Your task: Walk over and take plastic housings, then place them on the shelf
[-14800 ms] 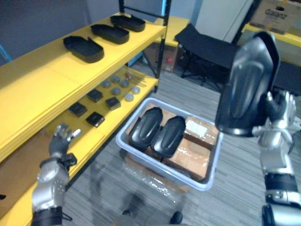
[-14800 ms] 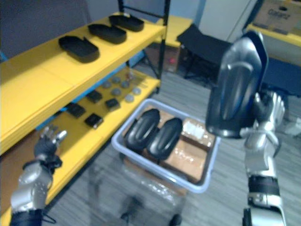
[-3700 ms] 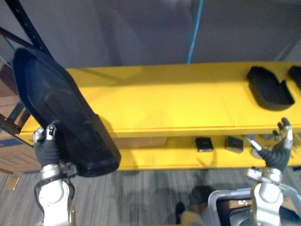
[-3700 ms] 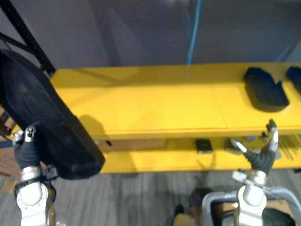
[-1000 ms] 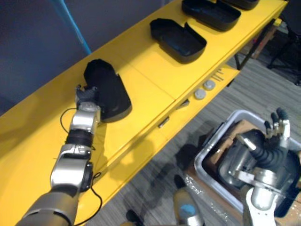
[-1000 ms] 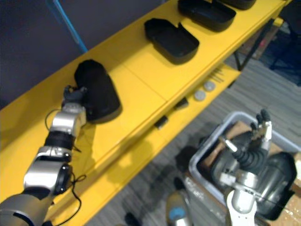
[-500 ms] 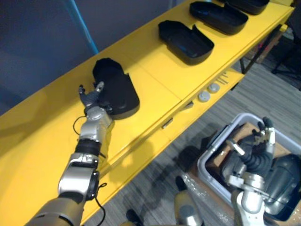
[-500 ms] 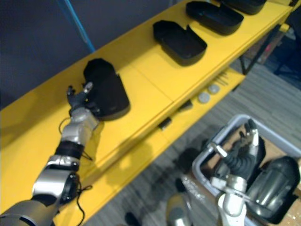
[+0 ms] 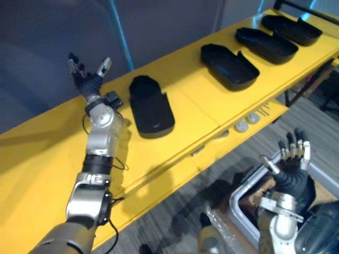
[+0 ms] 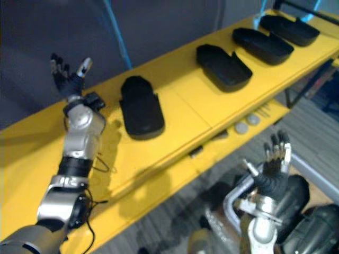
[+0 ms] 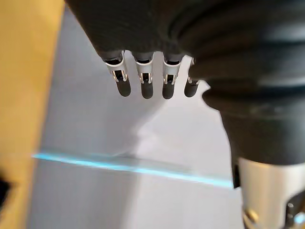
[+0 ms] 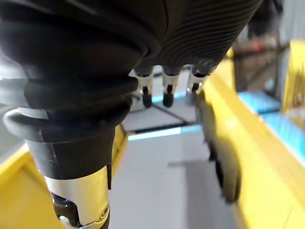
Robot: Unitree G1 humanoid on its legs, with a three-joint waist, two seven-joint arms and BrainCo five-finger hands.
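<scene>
A black plastic housing (image 9: 152,108) lies flat on the yellow top shelf (image 9: 196,114), with nothing touching it. My left hand (image 9: 87,74) is raised above the shelf a little to the left of that housing, open, fingers spread and empty; in the left wrist view its fingers (image 11: 145,81) are straight against a grey wall. Three more black housings (image 9: 229,66) (image 9: 266,45) (image 9: 291,29) lie in a row farther right on the same shelf. My right hand (image 9: 291,159) is open and empty, held upright over the grey bin (image 9: 241,198), where a dark housing (image 10: 318,227) lies.
A lower yellow shelf (image 9: 222,143) carries small round grey parts (image 9: 248,123) near its edge. A grey wall with a blue strip (image 9: 121,37) runs behind the shelf. Grey floor lies between the shelf and the bin.
My left hand has let go of the housing and lifted up and to the left; the housing stays on the shelf. The camera has shifted; my right hand stays open over the bin.
</scene>
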